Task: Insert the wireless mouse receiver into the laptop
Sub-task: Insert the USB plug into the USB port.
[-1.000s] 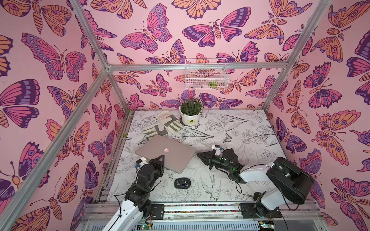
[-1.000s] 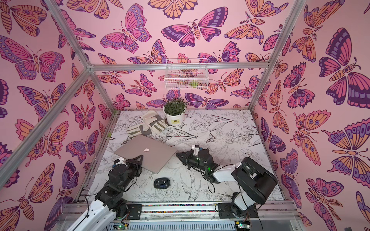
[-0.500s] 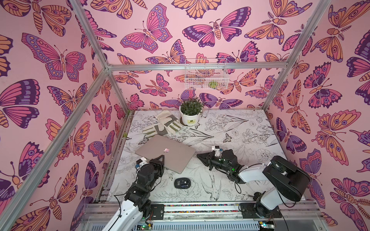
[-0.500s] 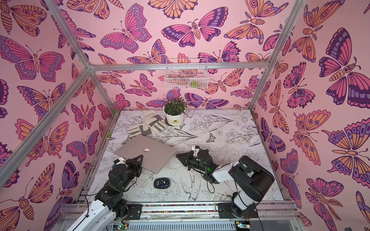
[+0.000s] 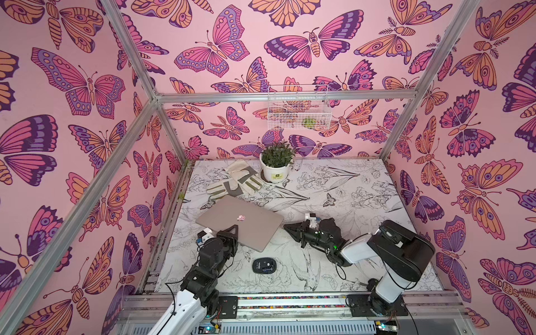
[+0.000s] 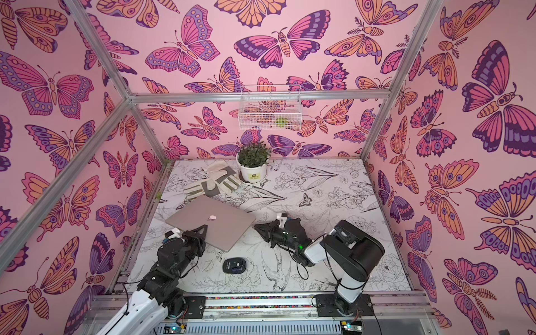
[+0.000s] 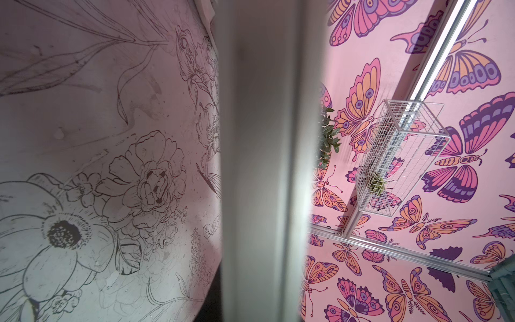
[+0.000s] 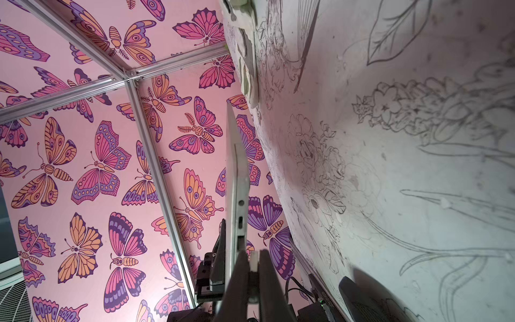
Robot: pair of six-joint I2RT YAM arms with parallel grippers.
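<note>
While the left gripper [image 5: 232, 231] is clamping the closed laptop's [image 5: 246, 220] near edge, the right gripper [image 5: 287, 228] is pinching the receiver [image 8: 253, 259] tight. It is holding the receiver's pale tip just beside the ports [image 8: 240, 221] on the laptop's side, not yet inside. The laptop's ported side is standing clear of the table [image 5: 348, 188]. The mouse [image 5: 263, 266] is lying on the table near the laptop.
</note>
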